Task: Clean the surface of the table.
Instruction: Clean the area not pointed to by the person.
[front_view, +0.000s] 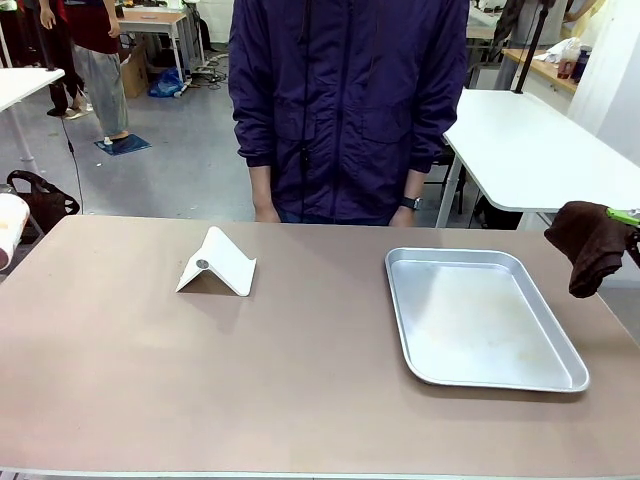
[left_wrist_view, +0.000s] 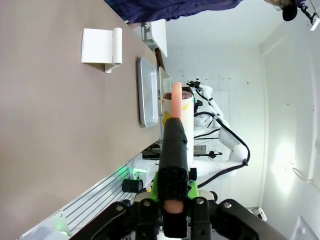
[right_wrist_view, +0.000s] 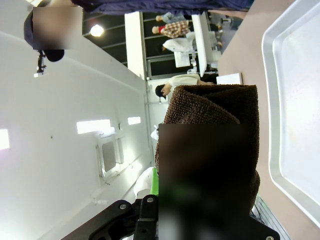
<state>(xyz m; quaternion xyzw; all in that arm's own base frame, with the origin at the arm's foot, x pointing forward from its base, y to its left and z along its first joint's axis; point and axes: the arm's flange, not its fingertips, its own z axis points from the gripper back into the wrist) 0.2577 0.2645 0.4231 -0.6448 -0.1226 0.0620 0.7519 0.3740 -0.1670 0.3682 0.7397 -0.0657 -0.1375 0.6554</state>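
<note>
The right gripper (front_view: 628, 232), clamped on a brown cloth (front_view: 587, 243), hangs right of the tray (front_view: 480, 318); the left gripper (left_wrist_view: 173, 200) grips a mug (left_wrist_view: 175, 135).

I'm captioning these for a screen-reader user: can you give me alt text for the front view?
A brown table holds a white folded stand on the left and an empty metal tray on the right. At the right edge the right gripper holds a dark brown cloth in the air. A person in a dark jacket stands at the far side.
</note>
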